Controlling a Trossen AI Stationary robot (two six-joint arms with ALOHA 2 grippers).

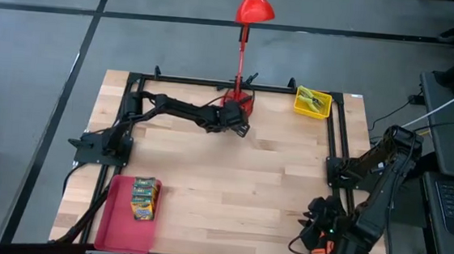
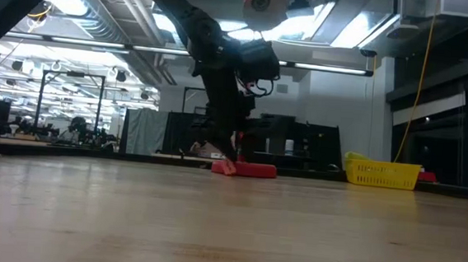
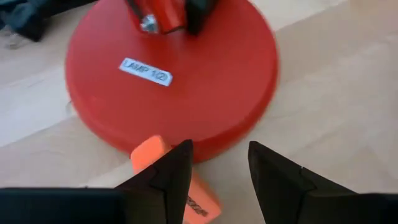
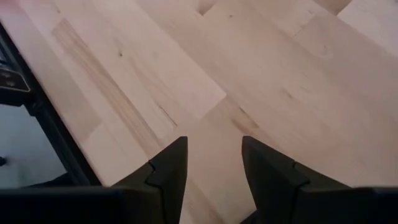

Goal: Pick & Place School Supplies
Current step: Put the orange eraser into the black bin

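- Two arms are sharing the table [image 1: 230,184]: the left one is reaching across to the far edge, the right one is waiting folded at the near right corner.
- The left end effector [image 3: 217,180] is hanging with its fingers parted and nothing between them, just beside the round base of the red lamp [image 3: 174,68]. An orange eraser-like piece [image 3: 171,174] is lying against that base, partly under one finger; the fingers are probably lining up to close on it.
- The right end effector [image 4: 214,171] is standing open over bare wood, holding nothing.
- About four crayon boxes [image 1: 145,198] are already sitting on the red tray [image 1: 118,224] at the near left corner, which suggests the tray is the collecting place.
- A yellow basket [image 1: 312,102] is resting at the far right corner, with something greenish inside that I cannot make out.
- The surface is pale jointed wood inside a black frame, and the room beyond is looking like a large workshop with ceiling lights.
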